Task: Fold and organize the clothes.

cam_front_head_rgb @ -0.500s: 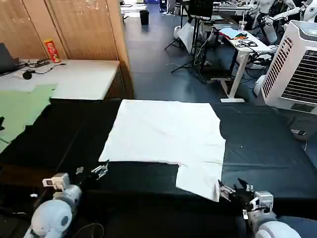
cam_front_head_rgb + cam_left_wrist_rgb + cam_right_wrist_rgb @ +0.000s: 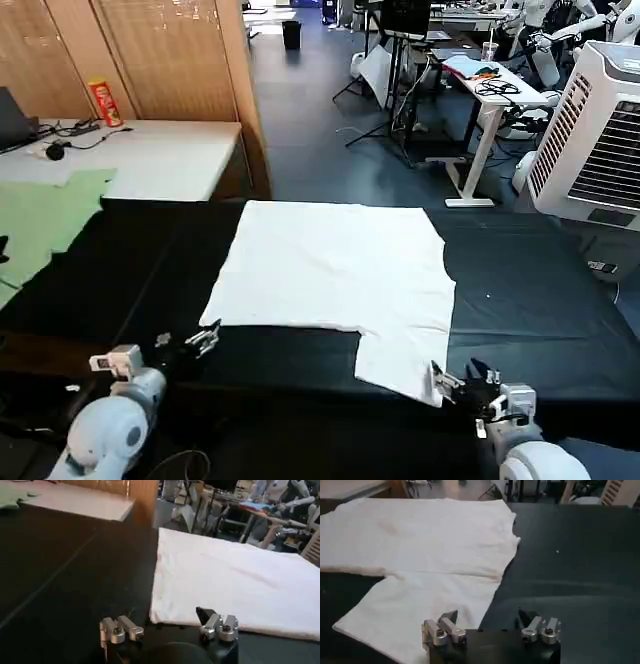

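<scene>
The white T-shirt (image 2: 340,275) lay flat on the black table (image 2: 540,290) — both the left gripper (image 2: 205,340) and right gripper (image 2: 455,383) wide open, empty; a shallow pinch could snag one layer — bunching it

pale green garment (image 2: 45,220) | red can (image 2: 103,102) | white fan unit (image 2: 595,140)

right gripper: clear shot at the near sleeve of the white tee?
Probably yes. The right gripper is open right beside the sleeve corner of the white T-shirt, with bare black table around and nothing between.
</scene>
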Robot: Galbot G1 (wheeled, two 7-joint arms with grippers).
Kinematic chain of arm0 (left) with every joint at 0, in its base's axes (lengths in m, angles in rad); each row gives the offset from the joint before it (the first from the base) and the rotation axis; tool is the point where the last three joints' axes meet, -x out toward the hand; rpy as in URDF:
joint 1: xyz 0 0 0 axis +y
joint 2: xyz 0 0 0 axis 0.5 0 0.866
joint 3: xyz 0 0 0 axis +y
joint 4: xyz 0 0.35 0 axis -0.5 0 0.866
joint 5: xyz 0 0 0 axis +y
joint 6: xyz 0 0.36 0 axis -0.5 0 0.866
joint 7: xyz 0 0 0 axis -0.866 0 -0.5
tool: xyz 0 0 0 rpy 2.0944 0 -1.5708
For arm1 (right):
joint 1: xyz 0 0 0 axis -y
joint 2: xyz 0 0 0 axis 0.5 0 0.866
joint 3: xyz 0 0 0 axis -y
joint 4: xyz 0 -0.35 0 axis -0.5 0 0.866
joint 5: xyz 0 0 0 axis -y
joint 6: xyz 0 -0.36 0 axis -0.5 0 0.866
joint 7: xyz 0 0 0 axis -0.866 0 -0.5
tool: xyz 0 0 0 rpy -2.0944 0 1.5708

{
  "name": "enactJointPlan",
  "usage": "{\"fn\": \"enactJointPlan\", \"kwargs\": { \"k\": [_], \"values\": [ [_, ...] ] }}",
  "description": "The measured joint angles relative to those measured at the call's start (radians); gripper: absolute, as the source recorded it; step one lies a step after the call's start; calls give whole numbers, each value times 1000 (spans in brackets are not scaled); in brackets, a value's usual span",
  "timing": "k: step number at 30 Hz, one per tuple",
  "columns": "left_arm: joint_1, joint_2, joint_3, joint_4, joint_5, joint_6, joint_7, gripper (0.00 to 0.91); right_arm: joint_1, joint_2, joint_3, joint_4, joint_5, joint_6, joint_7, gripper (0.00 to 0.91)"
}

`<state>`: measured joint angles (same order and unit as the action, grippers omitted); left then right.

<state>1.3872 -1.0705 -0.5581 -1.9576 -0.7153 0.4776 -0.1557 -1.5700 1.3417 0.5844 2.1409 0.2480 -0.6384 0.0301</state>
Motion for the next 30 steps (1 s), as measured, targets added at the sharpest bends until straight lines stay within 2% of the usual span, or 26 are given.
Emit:
{"fn": "enactJointPlan", "kwargs": {
  "k": [1, 3, 4, 5, 7, 8, 9, 11, 21, 30],
  "values": [
    [-2, -2, 2, 5, 2, 0, 0, 234, -1, 2, -2, -2, -3, 2, -1, 507],
    [-7, -8, 5, 19, 4, -2, -4, 176, -4, 6, -3, -5, -8, 3, -2, 302],
    [-8, -11, 5, 23, 4, -4, -5, 176, -5, 7, -3, -6, -9, 3, -2, 302],
    [-8, -12, 5, 28, 6, -5, -5, 166, -7, 8, -3, -7, -9, 3, -2, 215],
    [-10, -14, 5, 37, 8, -8, -4, 137, -10, 9, -2, -7, -9, 3, -1, 185],
    [-12, -15, 5, 42, 8, -10, -4, 98, -11, 10, -1, -8, -9, 3, 0, 176],
    [-16, -17, 5, 48, 8, -13, -4, 49, -13, 11, -1, -8, -9, 3, 0, 98],
    [-22, -19, 5, 61, 6, -18, -2, 0, -17, 13, 1, -7, -9, 3, 1, 88],
    [-8, -33, 14, 52, 2, -17, 22, 0, -65, 17, 26, 49, -1, -6, 34, 68],
    [57, -33, -7, -23, 32, -18, 5, 0, -167, 18, 39, 179, -3, -24, 54, 68]
  ]
}}
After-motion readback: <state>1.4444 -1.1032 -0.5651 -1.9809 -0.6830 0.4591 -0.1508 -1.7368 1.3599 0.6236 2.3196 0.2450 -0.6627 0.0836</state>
